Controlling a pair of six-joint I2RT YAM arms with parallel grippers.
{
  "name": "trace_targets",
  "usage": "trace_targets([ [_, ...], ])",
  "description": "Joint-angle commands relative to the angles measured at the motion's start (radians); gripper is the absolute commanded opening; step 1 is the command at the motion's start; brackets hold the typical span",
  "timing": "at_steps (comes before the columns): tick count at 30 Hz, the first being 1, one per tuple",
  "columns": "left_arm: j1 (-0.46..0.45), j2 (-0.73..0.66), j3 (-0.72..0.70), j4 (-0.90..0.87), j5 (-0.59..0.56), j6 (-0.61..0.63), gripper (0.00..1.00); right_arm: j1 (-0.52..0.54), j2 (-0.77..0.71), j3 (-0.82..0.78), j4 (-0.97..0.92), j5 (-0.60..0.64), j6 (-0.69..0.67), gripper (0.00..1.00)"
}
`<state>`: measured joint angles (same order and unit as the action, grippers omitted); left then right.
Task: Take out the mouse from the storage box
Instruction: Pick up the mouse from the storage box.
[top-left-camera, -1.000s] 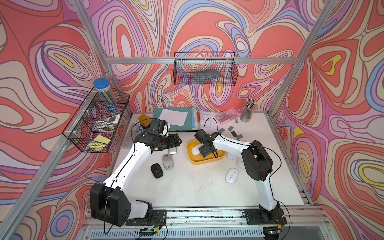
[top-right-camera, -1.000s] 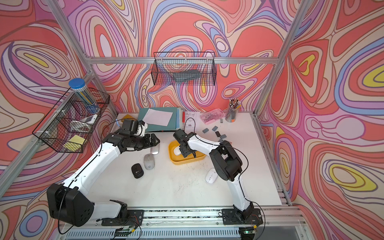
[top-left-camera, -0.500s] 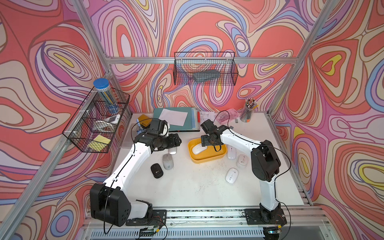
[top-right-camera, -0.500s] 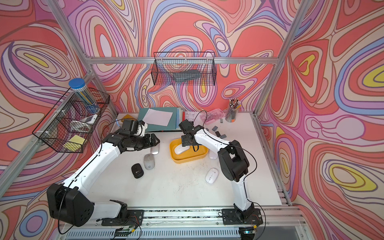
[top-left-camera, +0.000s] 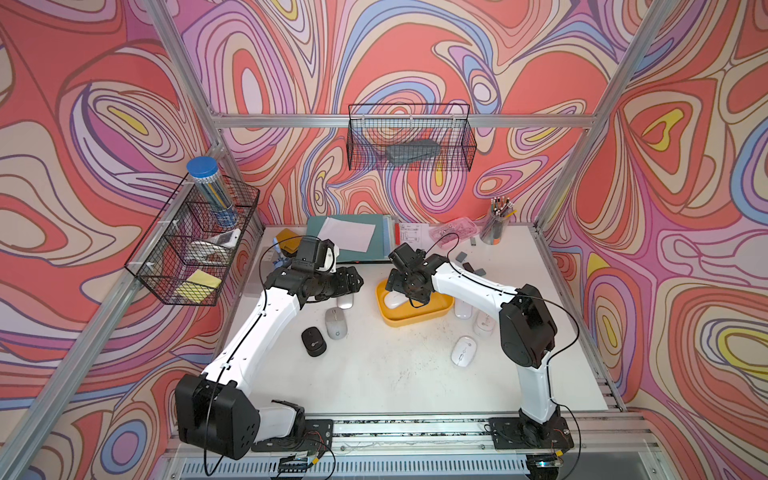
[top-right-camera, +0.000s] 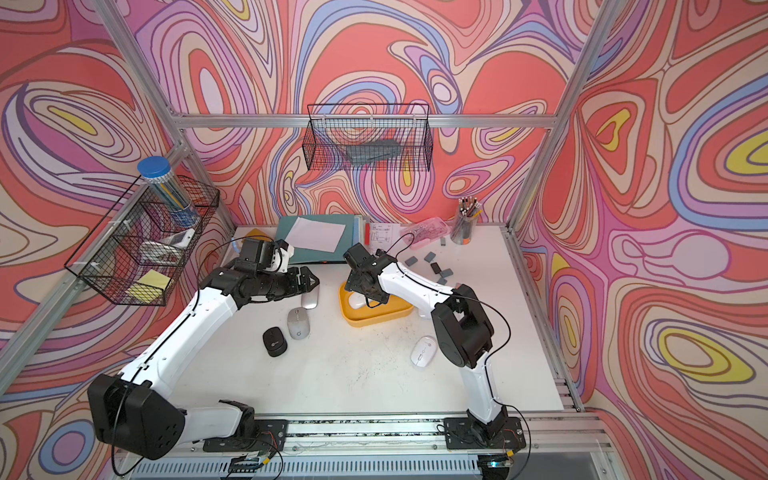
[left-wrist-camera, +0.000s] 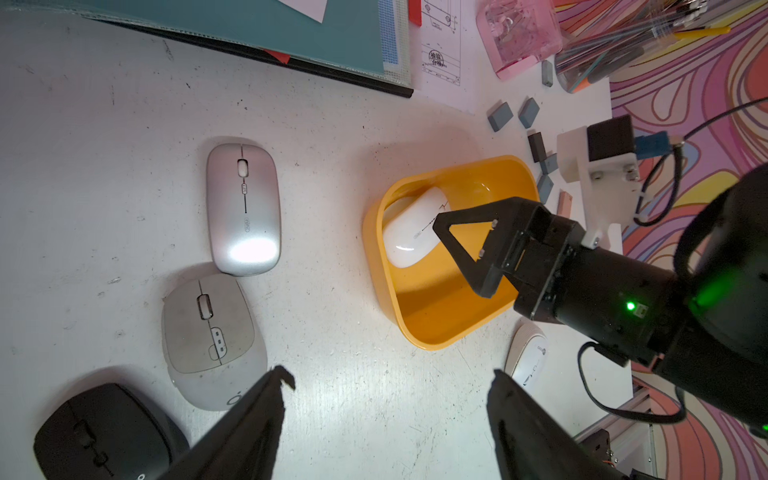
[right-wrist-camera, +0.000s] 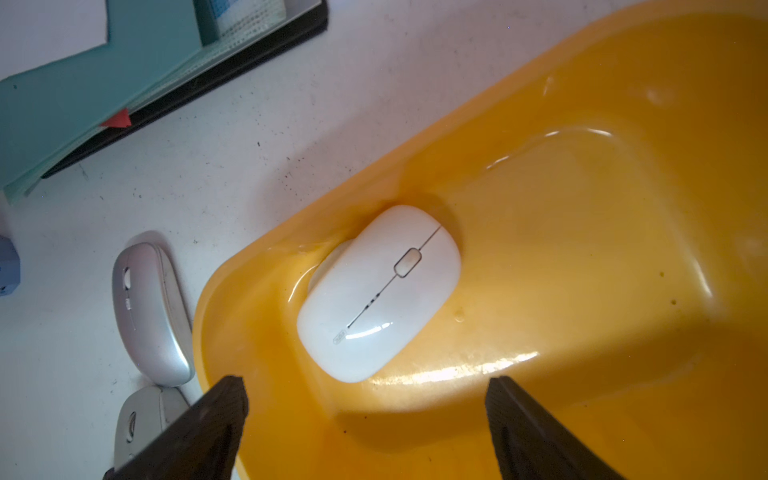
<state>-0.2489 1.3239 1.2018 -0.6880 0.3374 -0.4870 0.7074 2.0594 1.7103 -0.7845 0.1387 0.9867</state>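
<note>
Tabletop (top-left-camera: 395, 374): right arm (top-left-camera: 469, 286) over storage box (top-left-camera: 415, 318)

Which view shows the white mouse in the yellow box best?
Right wrist: the white mouse lies whole and unobstructed in the storage box, wheel and seam sharp. Left wrist shows it partly covered by the right gripper. In both top views it is small, half hidden under that gripper.
</note>
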Motion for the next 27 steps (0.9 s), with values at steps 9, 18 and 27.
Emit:
trace_targets([
  [9, -0.001, -0.026, 0.002, -0.008, 0.02, -0.004, 0.8, 0.012, 0.129, 0.112, -0.071, 0.003, 0.135, 0.92],
  [18, 0.0, -0.028, 0.002, -0.007, 0.027, -0.005, 0.79, 0.012, 0.162, 0.094, -0.014, -0.004, 0.167, 0.92],
  [27, 0.0, -0.025, 0.002, -0.006, 0.029, -0.004, 0.79, 0.011, 0.209, 0.107, -0.004, 0.015, 0.187, 0.92],
])
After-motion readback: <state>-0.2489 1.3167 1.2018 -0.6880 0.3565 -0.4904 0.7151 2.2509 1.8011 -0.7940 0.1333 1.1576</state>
